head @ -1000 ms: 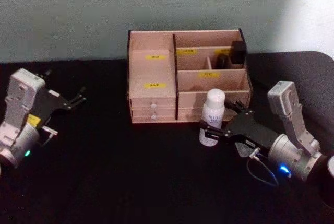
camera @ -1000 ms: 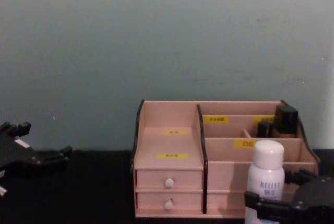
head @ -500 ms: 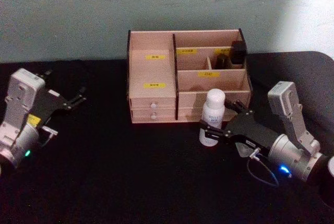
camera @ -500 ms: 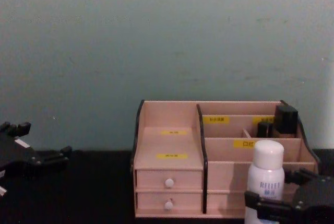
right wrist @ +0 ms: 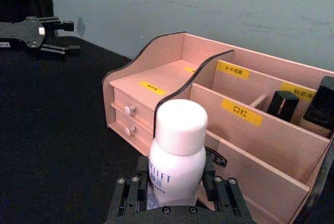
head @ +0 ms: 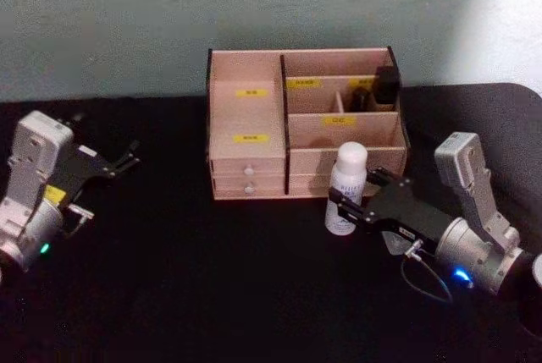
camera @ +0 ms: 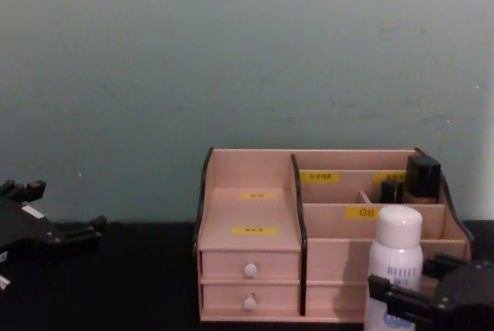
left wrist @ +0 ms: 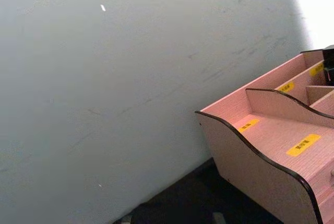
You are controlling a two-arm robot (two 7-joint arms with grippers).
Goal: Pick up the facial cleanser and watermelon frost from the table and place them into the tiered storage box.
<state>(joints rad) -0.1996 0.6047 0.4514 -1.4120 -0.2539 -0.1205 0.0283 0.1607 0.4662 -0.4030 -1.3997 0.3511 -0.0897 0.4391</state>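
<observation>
Black table [head: 212,295], storage box [head: 246,118], greenish wall [head: 169,8]

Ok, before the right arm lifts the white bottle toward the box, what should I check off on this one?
1. Right gripper on the facial cleanser, fingers pressing both sides low on its body: ok.
2. Facial cleanser upright: ok.
3. Its base off the table: cannot tell.
4. Small black bottles stand in the rear right compartment of the tiered storage box, away from the front tiers: ok.
5. Left gripper open, parked at the table's left, far from the box: ok.
</observation>
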